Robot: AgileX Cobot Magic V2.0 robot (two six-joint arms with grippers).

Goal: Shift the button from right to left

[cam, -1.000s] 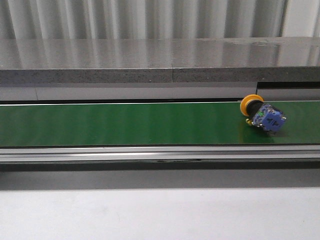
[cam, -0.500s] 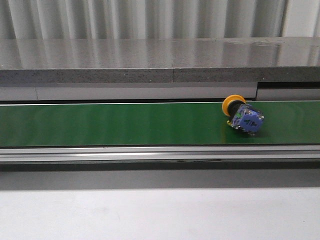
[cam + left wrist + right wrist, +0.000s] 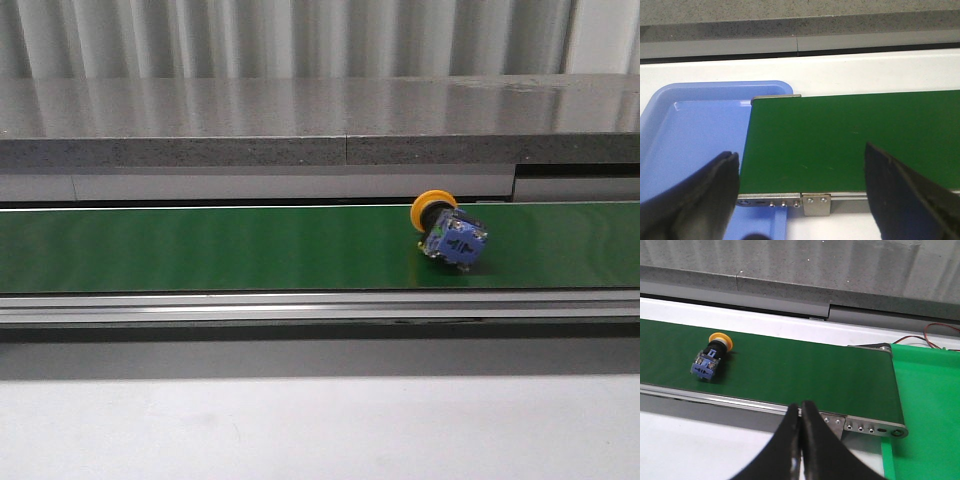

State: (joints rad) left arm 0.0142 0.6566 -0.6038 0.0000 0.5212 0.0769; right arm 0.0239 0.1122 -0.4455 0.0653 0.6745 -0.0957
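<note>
The button [image 3: 447, 231] has a yellow-orange round cap and a blue block. It lies on its side on the green conveyor belt [image 3: 220, 248], right of the belt's middle. It also shows in the right wrist view [image 3: 711, 358], far from the gripper. My right gripper [image 3: 801, 410] is shut and empty, over the belt's near rail by its right end. My left gripper [image 3: 800, 182] is open and empty, over the belt's left end [image 3: 840, 140]. Neither gripper shows in the front view.
A blue tray [image 3: 690, 135] sits below the belt's left end. A green surface [image 3: 930, 405] lies past the belt's right end, with red and black wires [image 3: 940, 335] behind it. A grey ledge [image 3: 320, 130] runs behind the belt. White table [image 3: 320, 430] lies in front.
The button has travelled left along the belt, from near the right edge of the front view toward the middle. No gripper touches it.
</note>
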